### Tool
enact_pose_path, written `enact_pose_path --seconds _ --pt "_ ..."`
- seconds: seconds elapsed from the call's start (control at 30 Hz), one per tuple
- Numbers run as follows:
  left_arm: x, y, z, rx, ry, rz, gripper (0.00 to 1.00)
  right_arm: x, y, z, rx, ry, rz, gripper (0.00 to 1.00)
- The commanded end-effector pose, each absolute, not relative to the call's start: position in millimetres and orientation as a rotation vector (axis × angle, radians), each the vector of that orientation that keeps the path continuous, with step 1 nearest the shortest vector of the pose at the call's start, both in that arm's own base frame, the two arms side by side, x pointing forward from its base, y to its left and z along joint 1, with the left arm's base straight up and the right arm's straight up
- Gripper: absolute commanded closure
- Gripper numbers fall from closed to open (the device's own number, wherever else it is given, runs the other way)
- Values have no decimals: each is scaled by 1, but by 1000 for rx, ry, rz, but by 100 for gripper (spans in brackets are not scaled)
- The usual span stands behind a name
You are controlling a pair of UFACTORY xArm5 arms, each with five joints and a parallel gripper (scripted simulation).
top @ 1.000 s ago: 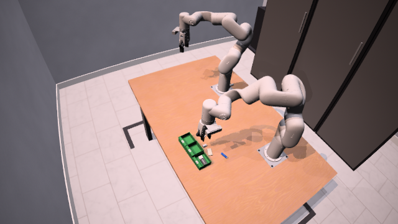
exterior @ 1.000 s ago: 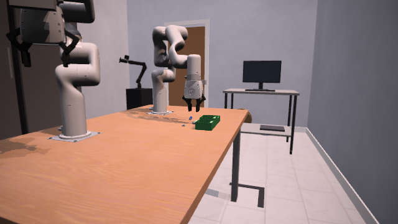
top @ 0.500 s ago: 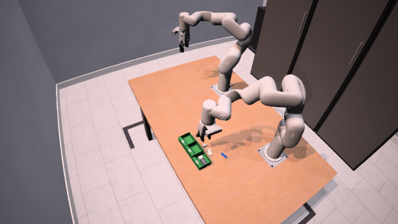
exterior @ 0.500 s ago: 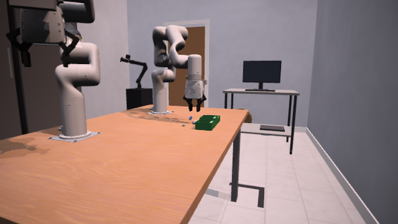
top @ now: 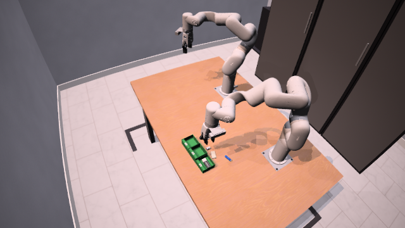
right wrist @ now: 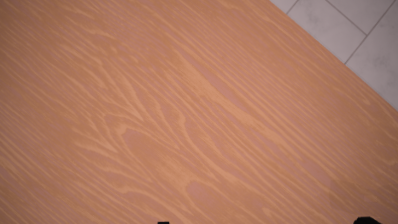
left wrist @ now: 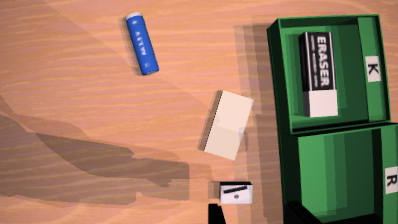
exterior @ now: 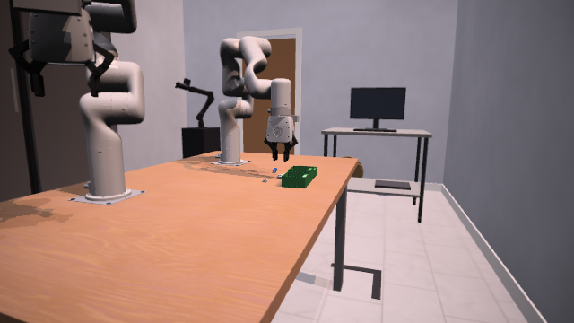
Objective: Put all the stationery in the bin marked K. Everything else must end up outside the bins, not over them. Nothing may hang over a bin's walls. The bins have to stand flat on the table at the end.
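Left gripper (top: 209, 140) (exterior: 281, 158) (left wrist: 257, 215): fingers part-way apart, nothing between them, above the table near the bins. Right gripper (top: 187, 49) (exterior: 67, 93) (right wrist: 265, 221): fingers wide apart, holding nothing, raised well away. The black-and-white block eraser (top: 206, 163) (left wrist: 320, 75) lies inside the green plastic bin marked K (top: 212, 165) (left wrist: 278, 75). Outside are the small silver pencil sharpener (top: 208, 148) (exterior: 265, 180) (left wrist: 236, 193), a cream rectangular block (top: 213, 154) (left wrist: 227, 125) and the blue cylindrical battery (top: 228, 158) (exterior: 274, 170) (left wrist: 142, 45). Assessment: partly complete; the sharpener remains to be placed, the block's identity is undetermined, and the battery should stay out. The bins appear flat on the orange wood-grain table (top: 269, 196) (exterior: 179, 233) (left wrist: 75, 100) (right wrist: 150, 100). Beyond: pale tiled floor (top: 104, 133) (exterior: 404, 251) (right wrist: 330, 30), grey walls, a black monitor (exterior: 378, 103).
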State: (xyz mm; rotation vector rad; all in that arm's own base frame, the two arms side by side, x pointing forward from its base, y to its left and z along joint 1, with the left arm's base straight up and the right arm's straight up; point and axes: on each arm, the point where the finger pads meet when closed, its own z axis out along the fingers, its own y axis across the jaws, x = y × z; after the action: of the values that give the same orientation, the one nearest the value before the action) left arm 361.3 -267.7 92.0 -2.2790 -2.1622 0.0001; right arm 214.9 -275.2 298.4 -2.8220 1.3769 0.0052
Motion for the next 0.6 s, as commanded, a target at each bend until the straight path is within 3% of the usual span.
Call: enact_pose_path --seconds 0.0,0.57 --pt "362 -269 93 -2282 -2165 -1 58 215 -276 300 -2823 1378 0 0" --pt "363 -269 65 -2282 -2165 -1 58 215 -276 300 -2823 1378 0 0"
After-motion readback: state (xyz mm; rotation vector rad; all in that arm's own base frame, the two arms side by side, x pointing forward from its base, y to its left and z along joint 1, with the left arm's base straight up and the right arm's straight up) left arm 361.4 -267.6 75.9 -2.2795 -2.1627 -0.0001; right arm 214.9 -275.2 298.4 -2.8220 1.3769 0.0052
